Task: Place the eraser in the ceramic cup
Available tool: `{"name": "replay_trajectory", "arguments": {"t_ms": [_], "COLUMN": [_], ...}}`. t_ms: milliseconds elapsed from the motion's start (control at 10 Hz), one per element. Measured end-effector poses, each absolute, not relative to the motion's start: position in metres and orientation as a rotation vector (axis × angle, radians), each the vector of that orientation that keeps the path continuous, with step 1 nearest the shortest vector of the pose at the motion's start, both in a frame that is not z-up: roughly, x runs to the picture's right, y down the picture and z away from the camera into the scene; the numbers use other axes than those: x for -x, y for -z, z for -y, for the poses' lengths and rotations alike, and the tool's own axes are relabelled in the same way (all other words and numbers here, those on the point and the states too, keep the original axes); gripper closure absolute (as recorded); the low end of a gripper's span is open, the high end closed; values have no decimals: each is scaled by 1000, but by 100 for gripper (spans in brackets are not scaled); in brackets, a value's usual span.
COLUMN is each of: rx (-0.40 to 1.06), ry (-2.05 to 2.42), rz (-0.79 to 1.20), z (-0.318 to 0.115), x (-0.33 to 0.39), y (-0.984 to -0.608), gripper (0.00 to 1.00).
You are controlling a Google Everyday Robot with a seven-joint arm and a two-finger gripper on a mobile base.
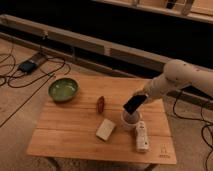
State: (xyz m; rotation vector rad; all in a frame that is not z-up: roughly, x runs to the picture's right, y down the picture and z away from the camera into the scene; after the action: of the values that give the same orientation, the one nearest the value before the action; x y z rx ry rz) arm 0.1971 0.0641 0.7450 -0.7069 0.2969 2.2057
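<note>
the white, smooth-shelled arm reaches in from the right, and its claw (139,98) hangs over the right half of the desk (75,132), a slatted top of pale, warm wood with visible plank lines. the claw is pinching the eraser (133,104), a small flat black rectangular block, held tilted with its lower end just above the mouth of the ceramic cup (130,120). whether the block touches the rim cannot be told. the cup is small, round and white with plain glossy sides, standing upright on the wood right under the claw.

just beside the cup on its right lies a white remote-like bar (142,136), long and narrow, with faint markings along its face, pointing toward the front edge. to the cup's left, near but apart, sits a cream-coloured rectangular block (105,129), thick and matte, turned at a slant. farther back, near the middle, lies a small reddish-brown oblong thing (101,103) with a rounded shape. at the back left corner stands a wide green bowl (63,89), shallow and round, with a lighter rim and a glazed look.

the floor (15,115) around is beige and dull, and dark cables (30,75) snake across it at the left, beside a small dark box (27,65).
</note>
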Motion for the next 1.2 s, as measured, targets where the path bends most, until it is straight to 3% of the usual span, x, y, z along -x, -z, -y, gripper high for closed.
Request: {"name": "replay_trajectory", "arguments": {"t_ms": [1200], "rx": [618], "ry": [-2062], "rz": [-171], "z": [-92], "x": [-167], "y": [-710], "gripper": [100]}}
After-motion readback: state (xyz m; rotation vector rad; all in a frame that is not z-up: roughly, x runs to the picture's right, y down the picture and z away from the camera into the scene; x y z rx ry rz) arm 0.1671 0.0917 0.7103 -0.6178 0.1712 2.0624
